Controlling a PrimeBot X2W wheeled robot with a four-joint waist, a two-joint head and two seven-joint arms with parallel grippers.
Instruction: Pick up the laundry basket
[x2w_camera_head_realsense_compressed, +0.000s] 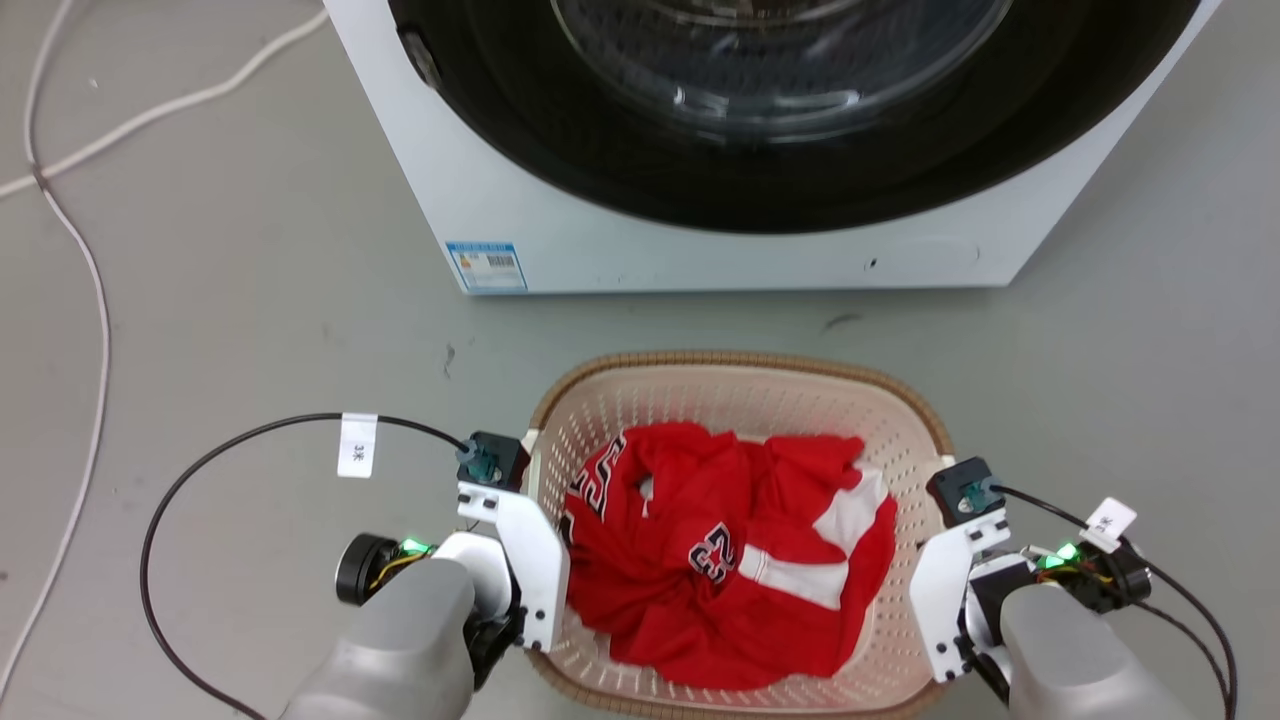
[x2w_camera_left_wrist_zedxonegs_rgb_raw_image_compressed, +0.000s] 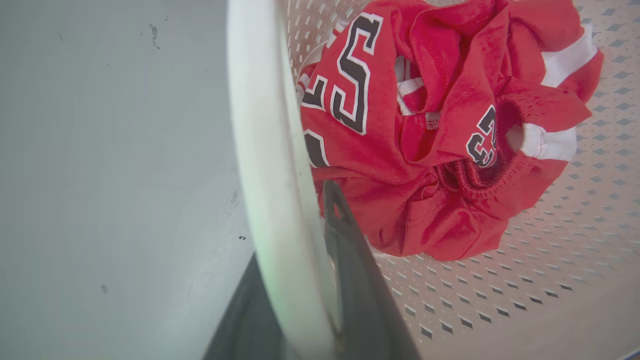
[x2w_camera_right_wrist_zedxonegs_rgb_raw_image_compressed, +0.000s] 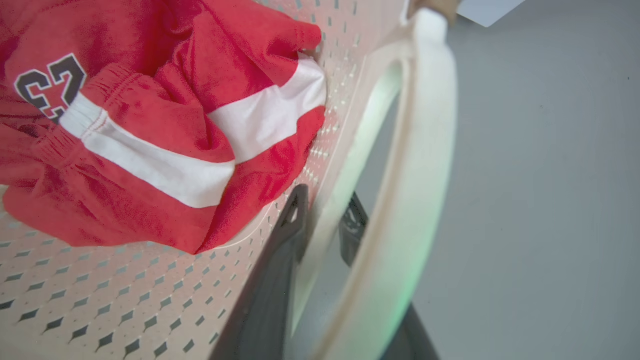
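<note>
One perforated laundry basket (woven-look rim) | left pincer, right pincer clamp handles

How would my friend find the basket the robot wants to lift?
Find the big white washing machine with the round dark door; on the grey floor just in front of it sits a cream perforated plastic laundry basket. Nothing else nearby has its brown woven-look rim or crumpled red-and-white clothes inside.
</note>
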